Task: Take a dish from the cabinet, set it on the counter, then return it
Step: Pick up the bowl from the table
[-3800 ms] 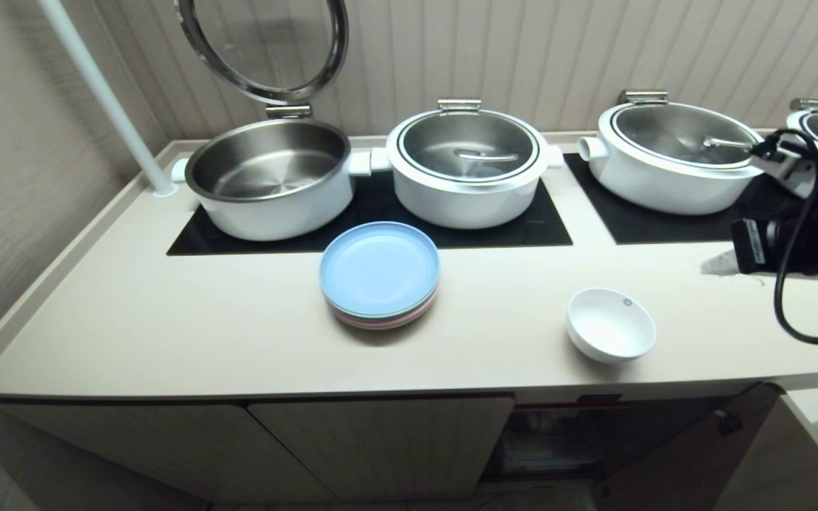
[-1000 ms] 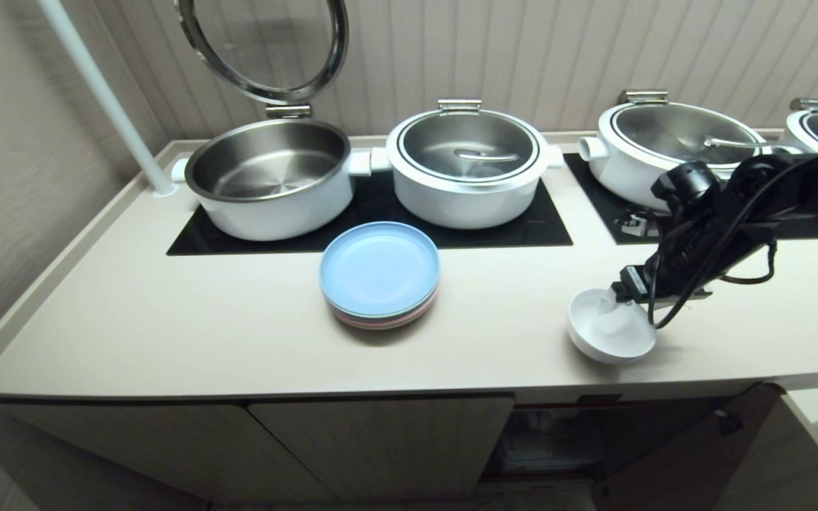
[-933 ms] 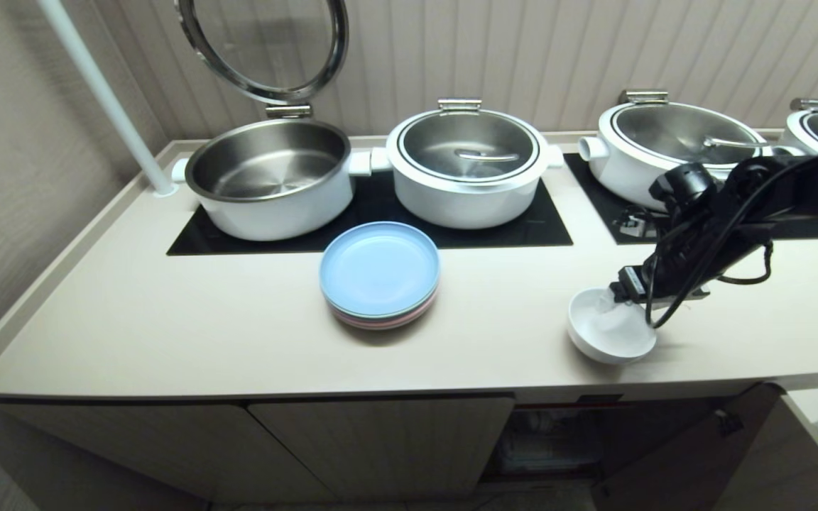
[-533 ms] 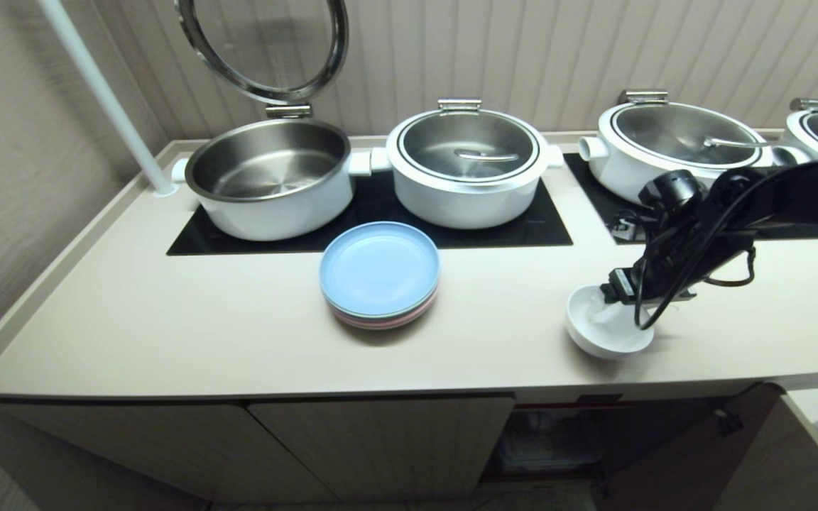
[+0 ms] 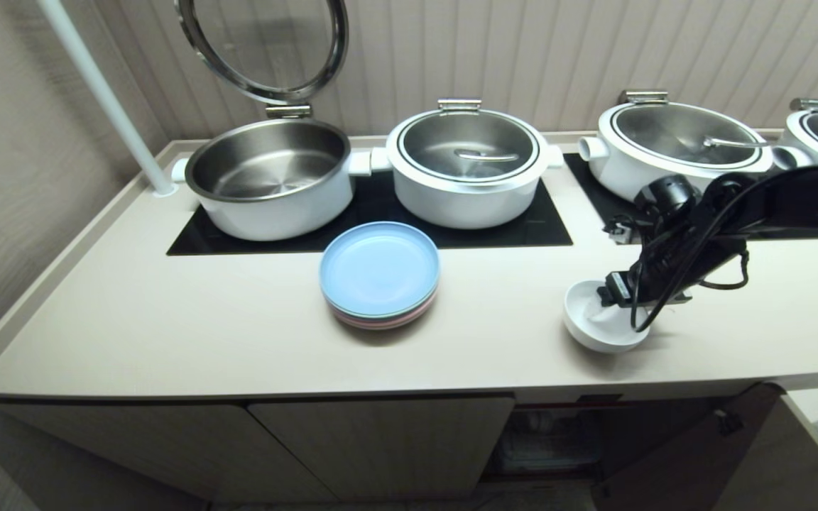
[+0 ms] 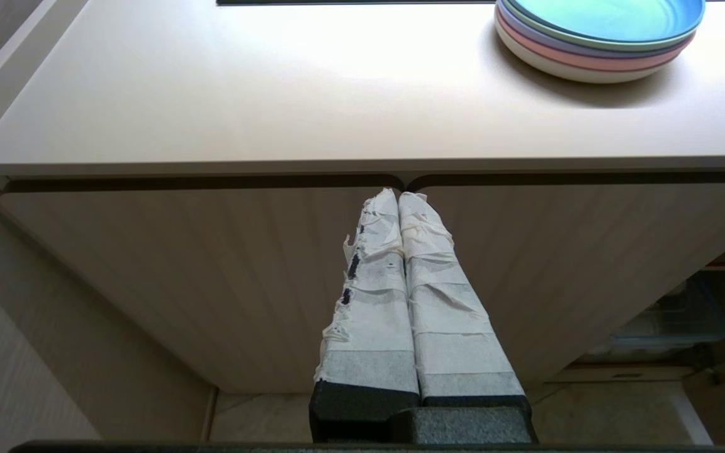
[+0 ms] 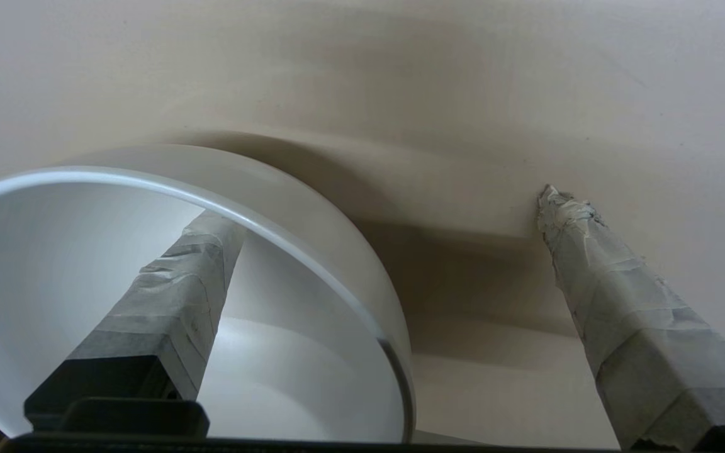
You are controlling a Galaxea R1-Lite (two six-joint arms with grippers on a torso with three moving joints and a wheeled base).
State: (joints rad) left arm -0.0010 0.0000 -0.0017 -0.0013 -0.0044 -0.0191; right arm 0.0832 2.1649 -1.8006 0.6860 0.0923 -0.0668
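A: Starting nearest you, what are you looking at?

B: You are facing the low cabinet with beige ribbed doors [image 5: 380, 443]. At its right end it is standing open, with a dark shelf showing inside. Your left gripper [image 6: 398, 207] is hanging in front of the closed doors with its taped fingers pressed together and nothing between them.

A: And the thing you are after?

B: The small round white footed bowl [image 5: 597, 328] is sitting on the long beige worktop [image 5: 167, 326], near the front edge, above the open part of the cabinet. Your right gripper [image 7: 387, 220] is straddling the bowl's rim with its fingers spread wide: one finger is reaching down inside the bowl, the other is standing outside, apart from the wall. Nothing is being pinched yet.

A: How is the bowl going to handle?

B: Judging by its look, it is stiff, glossy and fairly light, so it is likely slippery under the tape and breakable if dropped. You are probably best closing on the rim wall where you are straddling it and keeping the bowl level.

A: What lies further back?

B: A stack of flat pastel plates, blue on top [image 5: 379, 273], is sitting well to the bowl's left. Beyond it, white pots with glass lids [image 5: 466, 167] are standing on the glossy black cooktop panels [image 5: 544, 223] against the wall.
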